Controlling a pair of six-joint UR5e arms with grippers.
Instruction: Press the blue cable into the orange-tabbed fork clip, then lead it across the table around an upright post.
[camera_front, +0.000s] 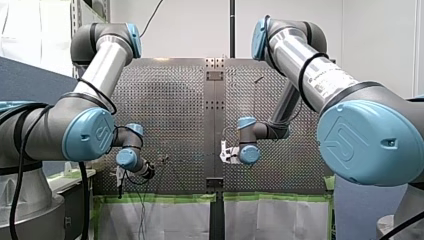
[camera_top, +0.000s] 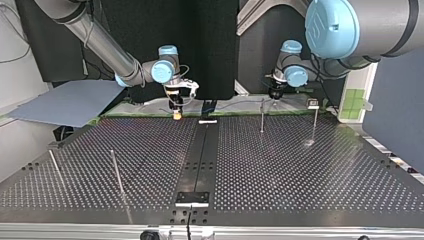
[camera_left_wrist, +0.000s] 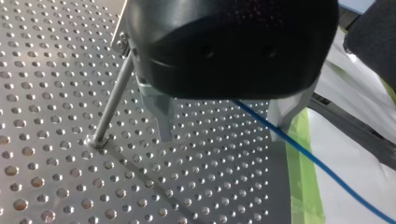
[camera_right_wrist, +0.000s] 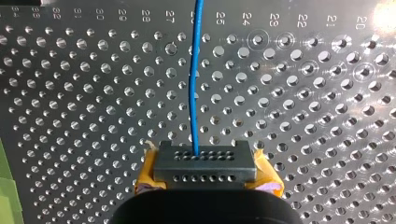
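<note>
- Blue cable is running straight ahead over the perforated table from the right pincer, which is clamping a dark block with rows of holes between yellow pads.
- Left pincer is hanging wide apart, the cable passing between its metal fingers, an upright post standing just beside it.

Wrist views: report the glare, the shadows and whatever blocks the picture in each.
Right wrist view: strong glare whitens the perforated table ahead of and to one side of my right hand; the blue cable reads plainly against the metal. Left wrist view: the black body of my left hand hides much of the scene; the upright post throws a thin shadow across the table.
</note>
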